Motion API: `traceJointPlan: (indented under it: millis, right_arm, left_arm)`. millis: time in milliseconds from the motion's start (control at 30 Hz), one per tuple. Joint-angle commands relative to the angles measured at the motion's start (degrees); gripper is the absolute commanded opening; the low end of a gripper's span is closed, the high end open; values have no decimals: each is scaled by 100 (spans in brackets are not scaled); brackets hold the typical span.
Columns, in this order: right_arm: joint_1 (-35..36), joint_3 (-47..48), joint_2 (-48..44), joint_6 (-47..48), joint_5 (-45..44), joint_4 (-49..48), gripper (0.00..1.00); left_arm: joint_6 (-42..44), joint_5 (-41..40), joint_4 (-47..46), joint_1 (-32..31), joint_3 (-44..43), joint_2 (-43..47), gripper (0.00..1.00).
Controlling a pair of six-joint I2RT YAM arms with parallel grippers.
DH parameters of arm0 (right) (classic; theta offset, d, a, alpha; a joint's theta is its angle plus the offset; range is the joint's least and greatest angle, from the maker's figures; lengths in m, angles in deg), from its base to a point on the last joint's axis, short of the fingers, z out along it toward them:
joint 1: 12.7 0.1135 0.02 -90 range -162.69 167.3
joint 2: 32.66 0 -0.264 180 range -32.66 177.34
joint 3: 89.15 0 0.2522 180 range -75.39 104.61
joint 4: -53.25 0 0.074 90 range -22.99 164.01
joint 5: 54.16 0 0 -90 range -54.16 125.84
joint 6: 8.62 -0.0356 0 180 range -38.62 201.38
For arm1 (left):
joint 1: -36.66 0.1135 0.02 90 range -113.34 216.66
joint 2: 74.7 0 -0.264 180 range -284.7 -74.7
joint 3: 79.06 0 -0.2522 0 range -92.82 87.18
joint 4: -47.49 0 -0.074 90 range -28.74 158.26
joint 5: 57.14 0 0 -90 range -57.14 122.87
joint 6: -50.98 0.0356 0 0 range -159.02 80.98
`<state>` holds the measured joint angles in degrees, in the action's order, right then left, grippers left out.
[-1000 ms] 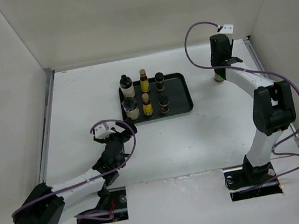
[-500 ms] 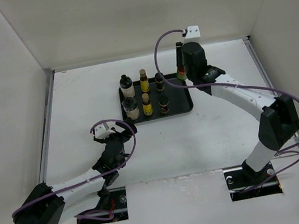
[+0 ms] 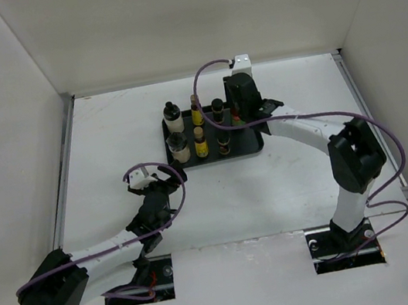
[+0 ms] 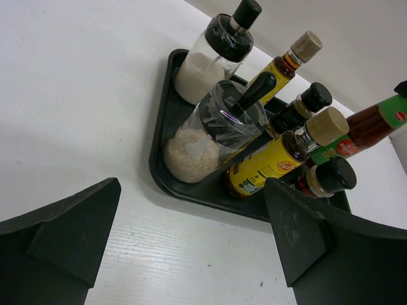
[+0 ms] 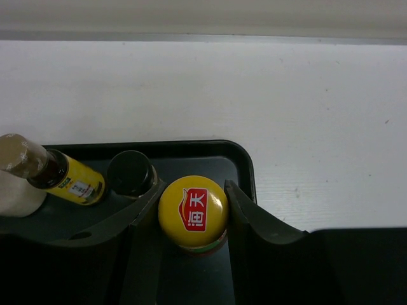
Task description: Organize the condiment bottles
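Note:
A black tray [image 3: 256, 146] holds two white bottles with black caps [image 3: 172, 113] [image 3: 180, 148], two slim yellow-labelled bottles [image 3: 196, 111] [image 3: 200, 143] and two short dark bottles [image 3: 217, 109] [image 3: 224, 143]. My right gripper [image 3: 238, 114] [image 5: 193, 213] is shut on the red-green bottle with the yellow cap [image 5: 193, 210] [image 4: 372, 122]. It holds that bottle upright over the tray's right side, beside the far dark bottle [image 5: 130, 173]. My left gripper [image 3: 163, 177] [image 4: 191, 251] stands open over the table just in front of the tray's near-left corner [image 4: 159, 173], with nothing between its fingers.
White walls close the table on the left, back and right. A metal rail [image 3: 65, 164] runs along the left edge. The right arm's purple cable [image 3: 206, 70] loops above the tray's back edge. Bare tabletop lies right of the tray [image 5: 318, 127].
The right arm has swung left from the table's back right, carrying the red-green bottle to above the tray's right side. The left arm has not moved.

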<state>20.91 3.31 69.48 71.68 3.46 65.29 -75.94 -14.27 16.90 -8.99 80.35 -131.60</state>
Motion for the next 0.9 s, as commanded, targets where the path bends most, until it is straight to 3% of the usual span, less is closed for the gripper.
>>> traceJointPlan:
  millis: [0, 333, 567, 767, 867]
  right_arm:
    - [80, 24, -248, -147, -251, -962, 28]
    - [124, -504, -248, -314, -295, -1076, 34]
    - [203, -619, -537, -332, -304, -1138, 70]
    - [291, -679, -1354, -288, -207, -1129, 100]
    - [309, -1065, -2003, -349, -277, -1225, 100]
  left_arm:
    - [-60, 38, -231, -1, -152, 48, 100]
    - [-69, 90, -231, 8, -178, -31, 100]
    - [-51, 90, -222, 8, -178, 39, 100]
    - [-8, 99, -170, 34, -240, 83, 100]
    - [54, 178, -73, 26, -327, 83, 100]
